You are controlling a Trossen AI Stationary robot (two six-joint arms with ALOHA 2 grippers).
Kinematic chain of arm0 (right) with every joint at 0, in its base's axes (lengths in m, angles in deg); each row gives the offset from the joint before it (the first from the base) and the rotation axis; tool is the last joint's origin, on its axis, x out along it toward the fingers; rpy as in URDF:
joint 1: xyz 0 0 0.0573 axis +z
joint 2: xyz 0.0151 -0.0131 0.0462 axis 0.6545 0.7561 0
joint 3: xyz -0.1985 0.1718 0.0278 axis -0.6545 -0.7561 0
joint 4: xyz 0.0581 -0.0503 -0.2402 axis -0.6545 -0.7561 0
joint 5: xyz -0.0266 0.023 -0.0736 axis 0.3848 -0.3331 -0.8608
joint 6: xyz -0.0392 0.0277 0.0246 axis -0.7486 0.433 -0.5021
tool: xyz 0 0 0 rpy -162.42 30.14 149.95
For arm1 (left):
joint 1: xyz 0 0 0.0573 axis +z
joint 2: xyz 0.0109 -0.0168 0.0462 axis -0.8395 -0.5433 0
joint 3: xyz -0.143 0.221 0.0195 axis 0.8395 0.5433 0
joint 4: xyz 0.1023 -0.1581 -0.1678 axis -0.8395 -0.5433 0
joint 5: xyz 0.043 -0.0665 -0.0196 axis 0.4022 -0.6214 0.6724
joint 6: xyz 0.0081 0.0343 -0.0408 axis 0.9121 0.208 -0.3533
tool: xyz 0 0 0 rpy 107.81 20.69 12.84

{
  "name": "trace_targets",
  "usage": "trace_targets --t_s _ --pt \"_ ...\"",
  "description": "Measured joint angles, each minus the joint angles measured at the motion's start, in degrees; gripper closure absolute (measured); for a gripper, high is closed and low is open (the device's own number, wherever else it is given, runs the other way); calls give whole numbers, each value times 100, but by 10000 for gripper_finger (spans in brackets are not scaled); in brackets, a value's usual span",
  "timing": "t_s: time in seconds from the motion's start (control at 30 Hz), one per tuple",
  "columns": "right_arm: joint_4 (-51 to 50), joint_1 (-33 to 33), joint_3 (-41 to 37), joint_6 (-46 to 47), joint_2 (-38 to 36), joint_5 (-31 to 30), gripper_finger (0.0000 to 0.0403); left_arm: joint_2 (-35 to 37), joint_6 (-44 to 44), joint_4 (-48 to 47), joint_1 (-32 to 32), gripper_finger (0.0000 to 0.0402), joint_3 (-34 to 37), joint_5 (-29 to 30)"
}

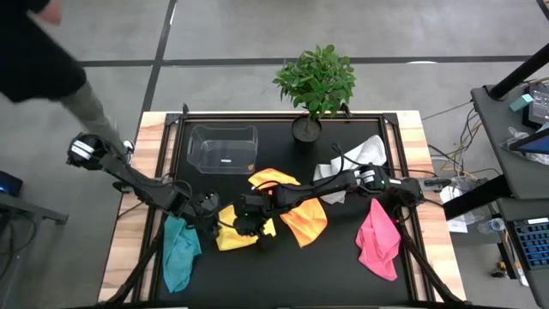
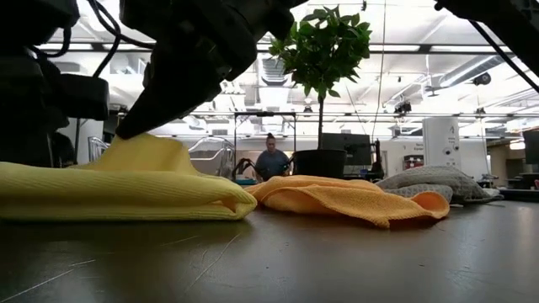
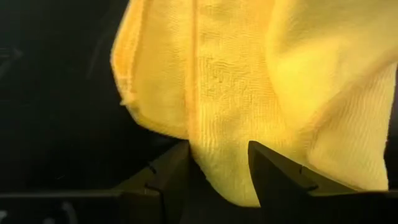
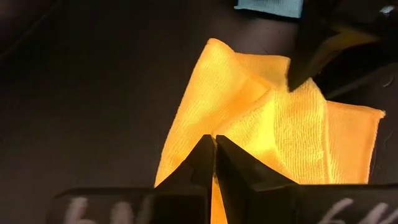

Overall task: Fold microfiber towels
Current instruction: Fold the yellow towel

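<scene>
My left jaws [image 3: 219,165] stand parted, with a hanging fold of the yellow towel [image 3: 261,93] between their tips; whether they touch it I cannot tell. My right jaws [image 4: 214,155] are clenched tight with nothing between them, low over the same yellow towel, which lies bunched on the counter [image 1: 343,266] beneath both. The orange towel [image 1: 304,219] lies just beside my right jaws, the teal towel [image 1: 180,249] beside my left, and the pink towel [image 1: 377,240] well apart.
</scene>
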Motion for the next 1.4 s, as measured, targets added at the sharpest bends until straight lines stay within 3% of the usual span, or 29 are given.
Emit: trace_targets --t_s 0.23,0.53,0.9,1.03,1.4 --pt "37 -4 -9 12 5 0 394 -558 29 -16 2 277 -84 -60" --pt "50 -7 -37 24 7 -2 394 -334 497 -96 7 394 -230 -152" --pt "91 -7 -57 11 12 -14 394 767 654 -309 22 398 -271 -85" --pt "214 -6 -55 0 -11 -456 394 1051 617 -421 22 398 -269 -78" --pt "1923 -198 -238 221 -15 -662 394 920 610 -350 22 398 -269 55"
